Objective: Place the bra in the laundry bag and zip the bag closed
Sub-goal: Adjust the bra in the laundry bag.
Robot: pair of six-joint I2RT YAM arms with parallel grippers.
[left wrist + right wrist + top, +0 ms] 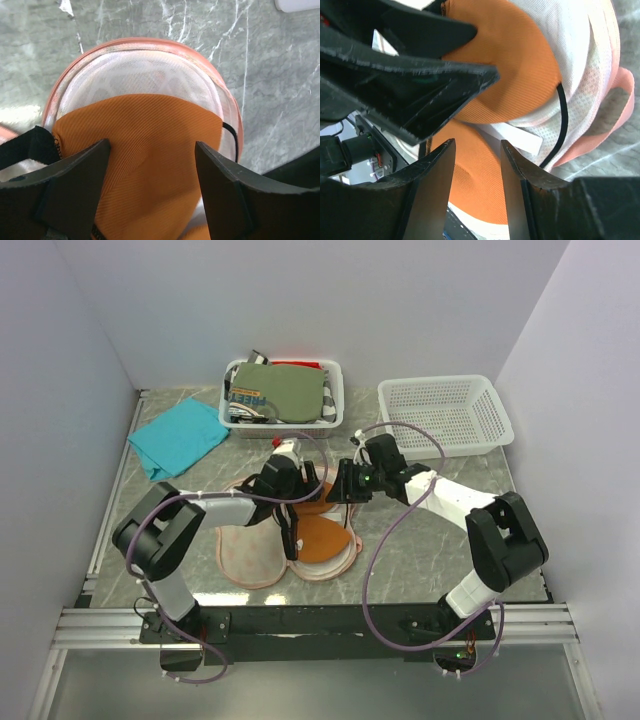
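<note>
The laundry bag (245, 558) lies open on the table, two pinkish lobed halves side by side. The orange bra (320, 533) lies in its right half. In the left wrist view a bra cup (150, 115) rests on the bag's white mesh lining (140, 70), with a dark strap (230, 131) at its right. My left gripper (151, 145) is open just above that cup and holds nothing; from above it (293, 538) points down at the bag's middle. My right gripper (477, 145) is open over the other cup (515, 65), close to the left fingers (430, 85); from above it (338, 490) is at the bag's far edge.
A white basket (335, 405) with an olive-green garment (285, 390) stands at the back centre. An empty white mesh basket (445, 415) stands at the back right. A teal cloth (178, 437) lies at the back left. Walls close in the table on three sides.
</note>
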